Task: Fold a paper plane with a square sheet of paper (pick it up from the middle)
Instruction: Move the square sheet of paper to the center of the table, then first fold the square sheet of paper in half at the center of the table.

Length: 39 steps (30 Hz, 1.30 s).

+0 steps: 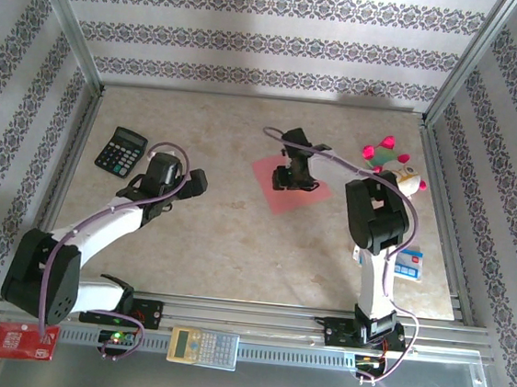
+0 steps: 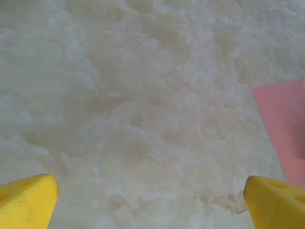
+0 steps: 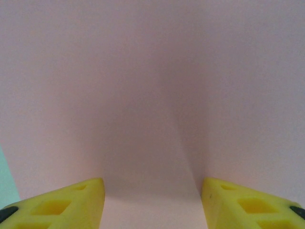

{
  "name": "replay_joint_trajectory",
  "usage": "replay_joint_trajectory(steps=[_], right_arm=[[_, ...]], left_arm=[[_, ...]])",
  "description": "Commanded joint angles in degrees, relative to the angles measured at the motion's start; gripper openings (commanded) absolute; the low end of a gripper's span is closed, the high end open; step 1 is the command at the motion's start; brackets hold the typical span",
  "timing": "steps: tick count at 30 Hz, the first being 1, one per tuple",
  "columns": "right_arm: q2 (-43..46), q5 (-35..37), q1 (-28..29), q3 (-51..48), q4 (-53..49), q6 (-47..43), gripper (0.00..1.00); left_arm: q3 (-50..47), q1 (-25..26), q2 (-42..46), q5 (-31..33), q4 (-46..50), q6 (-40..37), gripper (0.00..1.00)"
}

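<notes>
Reaching out from its base at the near right corner, the right arm rises to a bent elbow and then stretches left and away, setting the right gripper (image 1: 291, 173) nose-down over the square sheet of paper (image 1: 286, 199). The sheet lies flat on the marbled table (image 1: 233, 256), a little right of the middle, turned so one corner faces the arms. In the right wrist view the pink sheet (image 3: 152, 71) spreads across the frame. The yellow fingers (image 3: 71, 202) stand apart with paper between them, and a soft shadowed ridge runs up from the gap. The jaws are parted, not clamped; whether the tips touch the sheet cannot be told.

The left arm lies low, angling from the near left corner toward the middle, with the left gripper (image 1: 193, 182) held well apart from the sheet, to its left. Its wrist view shows the fingertips (image 2: 28, 198) spread wide over bare table (image 2: 143, 95), holding nothing, with an edge of the sheet (image 2: 283, 133) at the right.

A black calculator (image 1: 120, 150) sits far left, and a plush toy (image 1: 389, 161) lies beyond the right elbow.
</notes>
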State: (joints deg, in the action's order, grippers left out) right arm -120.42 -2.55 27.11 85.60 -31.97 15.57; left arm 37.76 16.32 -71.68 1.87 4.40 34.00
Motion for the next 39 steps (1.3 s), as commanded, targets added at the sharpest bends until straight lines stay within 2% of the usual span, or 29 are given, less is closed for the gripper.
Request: replay_joint_trajectory(steps=[1,8,13,16,20,23,25,31,34,39], right_arm=[[-2.9,-4.9,4.9,1.1,-6.7,-6.1,0.55],[-3.6,-10.8,13.7,5.0,-8.7,-12.3,0.54],[2.5,-14.6,12.8,3.3,-6.4,-11.0,0.57],[10.3,-19.2,10.0,-1.7,-1.0,-7.4,0.6],[21.8,-23.9,2.1,-12.0,7.3,0.5,0.64],[30.1,-22.8,-5.5,-21.3,12.3,6.3,0.72],[35.1,-21.5,-9.8,-26.6,14.7,8.0,0.76],[46.0,-15.6,-16.9,-36.7,16.2,7.4,0.89],[49.1,-14.1,-18.2,-39.9,17.2,6.6,0.95],[50.3,-14.7,-18.7,-41.8,18.8,6.9,0.98]], left_arm=[[-2.7,-2.1,4.1,3.6,3.1,1.6,1.0],[-5.9,-3.5,12.2,2.9,6.8,3.8,1.0],[-5.3,-1.7,14.2,-1.2,8.6,3.4,1.0],[-2.2,3.1,12.3,-0.5,11.0,2.1,1.0],[4.6,10.6,5.5,1.0,15.1,-1.5,1.0],[11.8,16.3,-3.1,4.0,20.1,-4.6,1.0],[17.2,18.6,-9.6,3.6,23.9,-7.6,1.0],[32.4,19.6,-28.3,-0.7,35.5,-15.0,1.0],[37.9,19.6,-34.0,-2.2,39.1,-16.9,1.0],[44.4,19.6,-41.0,-3.9,42.4,-18.3,1.0]])
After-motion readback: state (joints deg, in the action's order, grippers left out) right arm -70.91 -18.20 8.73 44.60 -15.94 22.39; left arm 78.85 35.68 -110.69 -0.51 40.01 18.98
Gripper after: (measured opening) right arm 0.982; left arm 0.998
